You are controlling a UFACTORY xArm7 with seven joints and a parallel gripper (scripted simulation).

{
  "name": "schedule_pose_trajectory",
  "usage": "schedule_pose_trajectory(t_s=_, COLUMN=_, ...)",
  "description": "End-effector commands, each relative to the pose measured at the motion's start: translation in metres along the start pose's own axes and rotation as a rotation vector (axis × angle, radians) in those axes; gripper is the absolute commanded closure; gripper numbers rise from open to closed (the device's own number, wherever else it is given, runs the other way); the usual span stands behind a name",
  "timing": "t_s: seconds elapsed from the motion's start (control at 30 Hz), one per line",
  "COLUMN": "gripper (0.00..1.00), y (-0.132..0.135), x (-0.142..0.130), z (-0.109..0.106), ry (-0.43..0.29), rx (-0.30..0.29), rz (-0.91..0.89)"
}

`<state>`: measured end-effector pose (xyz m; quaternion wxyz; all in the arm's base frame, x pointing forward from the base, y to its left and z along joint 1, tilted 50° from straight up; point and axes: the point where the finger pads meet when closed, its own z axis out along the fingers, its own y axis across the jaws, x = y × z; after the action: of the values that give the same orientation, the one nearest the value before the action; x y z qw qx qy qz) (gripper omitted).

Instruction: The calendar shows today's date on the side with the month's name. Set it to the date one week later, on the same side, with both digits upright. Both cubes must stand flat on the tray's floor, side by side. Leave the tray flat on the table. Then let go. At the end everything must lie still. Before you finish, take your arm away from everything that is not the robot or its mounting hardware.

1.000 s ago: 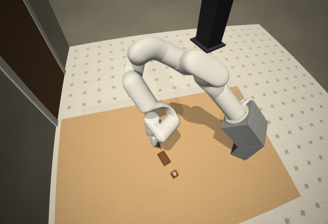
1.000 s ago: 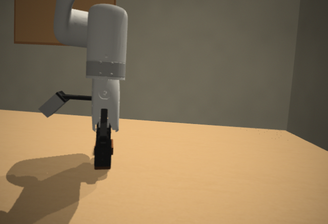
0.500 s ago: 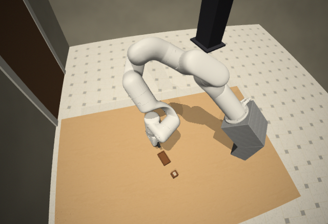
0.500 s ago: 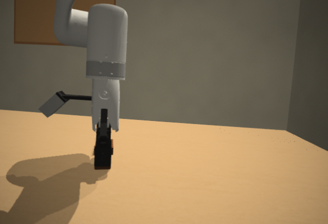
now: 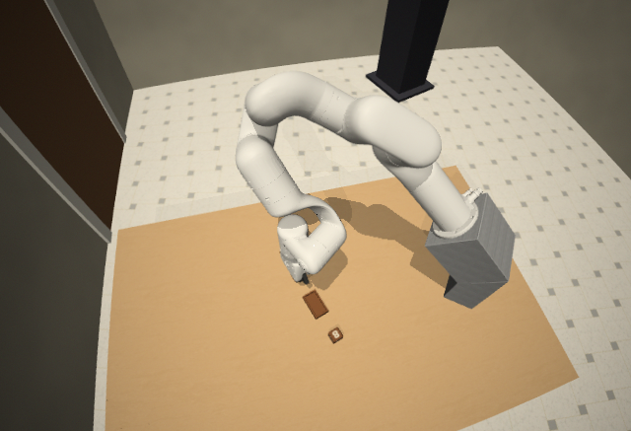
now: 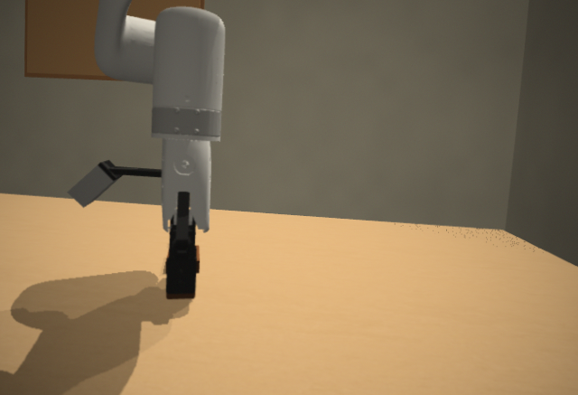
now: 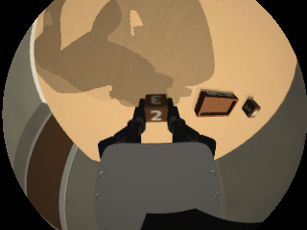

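Through the wrist view I could read what the other two kept from me: a brown cube between the fingertips, a pale 2 upright on one face and, above it, a 3 turned upside down. I had the gripper clamped on that cube, a finger against each side.

The top view hid the gripped cube under my arm, but it gave me a clear 8 on the upper face of the other cube. From the wrist, that second cube's markings were too small for me to read.

The brown tray lay on the table between the gripper and the 8 cube, apart from both. Neither cube was in it.

The exterior view showed me the fingers nearly end-on, with brown slivers around them that I couldn't sort out. It did show an orange-brown board on the wall, while the top view had a black pillar standing beyond the table.
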<state>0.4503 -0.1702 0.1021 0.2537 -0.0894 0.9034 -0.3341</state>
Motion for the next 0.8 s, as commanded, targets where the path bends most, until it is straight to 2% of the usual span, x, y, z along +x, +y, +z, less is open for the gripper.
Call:
schedule_pose_trajectory(t_s=0.0, gripper=0.71, y=0.0, x=-0.001, z=-0.001, ry=-0.002, rx=0.0, rz=0.0)
schedule_pose_trajectory(t_s=0.13, gripper=0.71, y=0.0, x=-0.001, z=-0.003, ry=-0.002, rx=0.0, rz=0.0)
schedule_pose_trajectory(t_s=0.27, gripper=0.71, y=0.0, x=-0.001, z=-0.02, ry=-0.002, rx=0.0, rz=0.0)
schedule_pose_trajectory(t_s=0.33, gripper=0.71, y=0.0, x=-0.001, z=-0.02, ry=-0.002, rx=0.0, rz=0.0)
schedule_pose_trajectory(t_s=0.6, gripper=0.71, y=0.0, x=-0.001, z=-0.078, ry=-0.002, rx=0.0, rz=0.0)
schedule_pose_trajectory(t_s=0.77, gripper=0.71, y=0.0, x=-0.001, z=-0.098, ry=-0.002, rx=0.0, rz=0.0)
